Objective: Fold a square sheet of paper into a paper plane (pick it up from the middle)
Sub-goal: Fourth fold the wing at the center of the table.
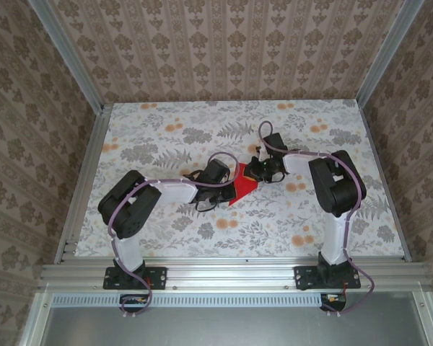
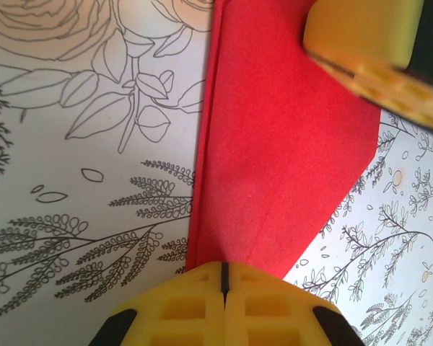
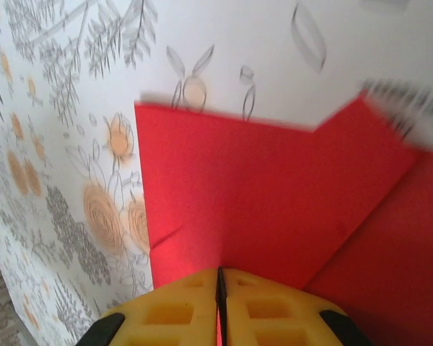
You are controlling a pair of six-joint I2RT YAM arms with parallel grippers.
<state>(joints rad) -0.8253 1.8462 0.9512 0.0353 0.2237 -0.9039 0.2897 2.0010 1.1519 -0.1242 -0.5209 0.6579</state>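
I see the paper (image 1: 242,189) at the middle of the floral table (image 1: 159,234), bright red against the print. It is not a flat square. In the left wrist view a long crease runs along one edge and the far side comes to a blunt corner. In the right wrist view two red panels meet at a slanted fold.

Both arms reach in to the table's middle, each from its own side. The left gripper (image 2: 224,272) has its yellow fingers (image 2: 187,310) pressed flat together, with only a thin dark seam between them and the tips right at the paper's near end. I cannot tell whether any paper is nipped in that seam or the tips merely rest against it. The right gripper (image 3: 220,277) is slightly open, and a sliver of red shows low in its seam.

From the left wrist camera, one blurred yellow finger of the right gripper sits over the paper's far end. In the top view the two grippers stand close together over the table's middle, with the paper between and under them.
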